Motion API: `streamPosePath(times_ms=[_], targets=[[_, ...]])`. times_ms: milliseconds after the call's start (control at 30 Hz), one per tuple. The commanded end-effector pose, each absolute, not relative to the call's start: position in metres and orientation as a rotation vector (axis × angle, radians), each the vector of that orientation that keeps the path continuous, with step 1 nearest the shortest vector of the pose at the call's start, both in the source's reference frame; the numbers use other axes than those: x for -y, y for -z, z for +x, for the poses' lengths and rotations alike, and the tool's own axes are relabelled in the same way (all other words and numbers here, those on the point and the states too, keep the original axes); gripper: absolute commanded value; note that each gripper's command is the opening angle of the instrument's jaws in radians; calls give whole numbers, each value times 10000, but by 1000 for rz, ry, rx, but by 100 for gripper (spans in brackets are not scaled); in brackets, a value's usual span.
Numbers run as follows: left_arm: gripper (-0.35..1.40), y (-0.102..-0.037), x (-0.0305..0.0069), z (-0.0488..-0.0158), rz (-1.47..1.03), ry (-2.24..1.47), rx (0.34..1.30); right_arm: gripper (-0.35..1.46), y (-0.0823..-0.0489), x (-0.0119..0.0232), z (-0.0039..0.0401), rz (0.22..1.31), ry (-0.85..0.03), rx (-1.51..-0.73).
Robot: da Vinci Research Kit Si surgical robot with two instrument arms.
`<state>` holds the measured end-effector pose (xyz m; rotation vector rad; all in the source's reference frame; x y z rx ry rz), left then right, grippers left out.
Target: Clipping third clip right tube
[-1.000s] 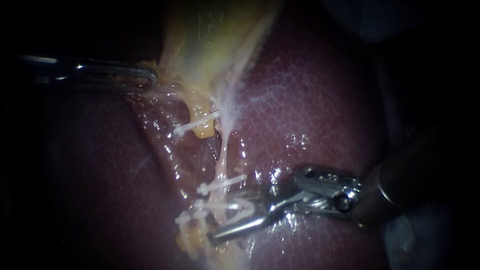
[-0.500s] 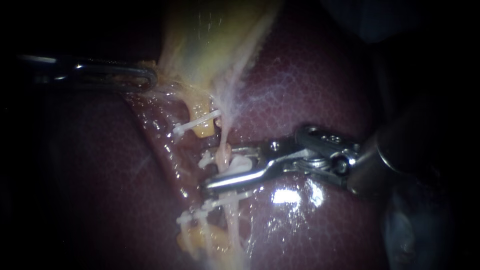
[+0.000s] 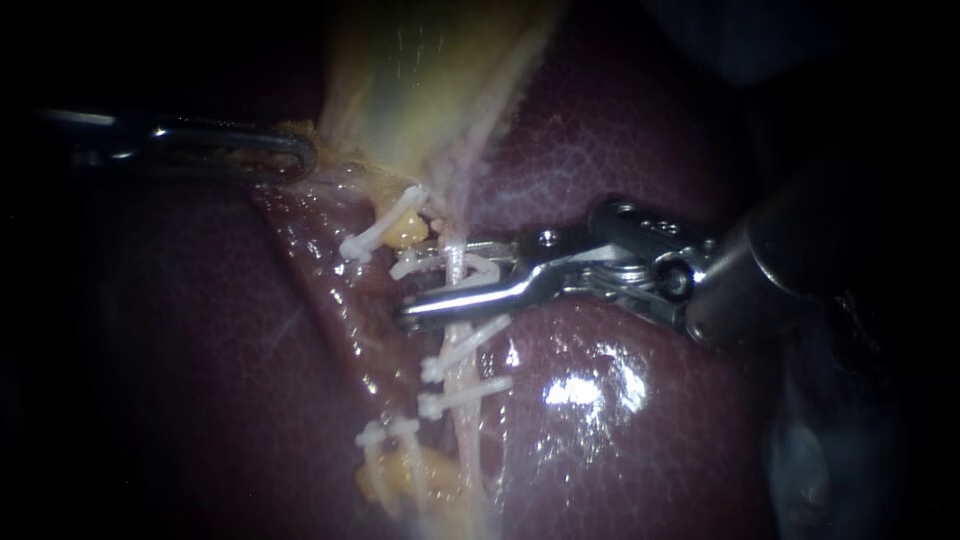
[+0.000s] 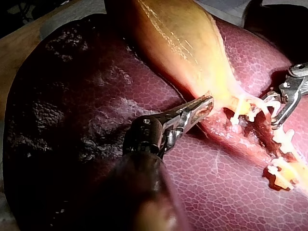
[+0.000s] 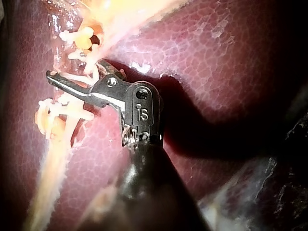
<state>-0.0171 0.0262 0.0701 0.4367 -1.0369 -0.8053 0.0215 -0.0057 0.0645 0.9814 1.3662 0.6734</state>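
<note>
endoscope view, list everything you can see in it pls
liver: one, dark red and glossy, fills the background
gallbladder: one, yellow-green, at the top, narrowing downward
right tube: one, pale, runs down from the gallbladder across the liver
yellow stub: one, just left of the right tube, below the gallbladder
set clips: five as far as I can tell, white; two across the right tube below the jaws, one on the yellow stub, two lower left
loaded clip: one, white, held in the right instrument's jaws, astride the right tube
left instrument: one, metal, jaws shut on the gallbladder's edge
right instrument: one, metal, comes in from the right
</note>
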Motion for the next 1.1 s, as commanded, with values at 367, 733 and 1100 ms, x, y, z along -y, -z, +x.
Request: streamPosePath(times_ms=[367,733,1100], targets=[[-35,-702,-262,-172,436,805,1037,50,-625,48,213,1022,-777,-1451],[-35,-702,-262,-172,436,805,1037,14,-617,41,200,1012,-809,-1439],[-35,-702,-262,-172,436,806,1037,-35,-618,40,191,1073,-882,-1374]])
